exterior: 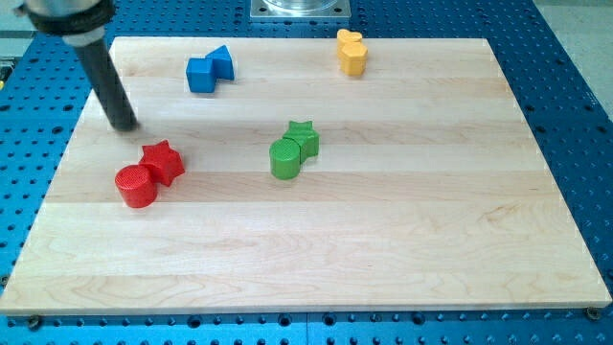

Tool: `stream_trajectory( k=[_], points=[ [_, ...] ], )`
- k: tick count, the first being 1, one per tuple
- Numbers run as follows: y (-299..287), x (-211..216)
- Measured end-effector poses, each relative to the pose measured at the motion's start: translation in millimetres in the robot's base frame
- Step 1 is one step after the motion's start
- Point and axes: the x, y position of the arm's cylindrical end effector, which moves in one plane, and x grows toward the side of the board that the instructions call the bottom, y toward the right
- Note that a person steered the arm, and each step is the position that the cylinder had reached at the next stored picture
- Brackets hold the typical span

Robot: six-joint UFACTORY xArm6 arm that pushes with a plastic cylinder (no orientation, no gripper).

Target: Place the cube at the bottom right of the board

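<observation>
The red round block (pixel 136 186) sits closest to the camera, at the view's left side of the wooden board (pixel 383 249). A red star block (pixel 163 161) touches it, just up and to the right. My tip (pixel 125 125) rests on the board a little above the red star, near it but not touching. There is no hand on this arm, only the dark rod, so nothing is being held.

The blue cube (pixel 201 74) is far up near the view's top, left of the middle. A second blue block (pixel 222 63), with a slanted shape, touches its right side. The bottom right of the board is well apart from the cube.

In the middle, a green round block (pixel 284 158) touches a green star block (pixel 304 139). Two yellow blocks (pixel 351 52) sit together near the top. The board lies on a blue worktop (pixel 575 77) full of little holes.
</observation>
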Motion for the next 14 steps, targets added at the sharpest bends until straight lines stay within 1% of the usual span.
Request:
stream_trajectory(
  k=[1,2,3,4,5,6,7,8,9,10,11,12,13,14],
  points=[
    [0,-51],
    [31,-68],
    [86,-48],
    [64,-48],
    [96,-48],
    [128,-62],
    [101,-75],
    [155,-75],
    [284,-60],
    [366,-28],
    [334,-26],
    [333,-53],
    [299,-41],
    [304,14]
  ],
)
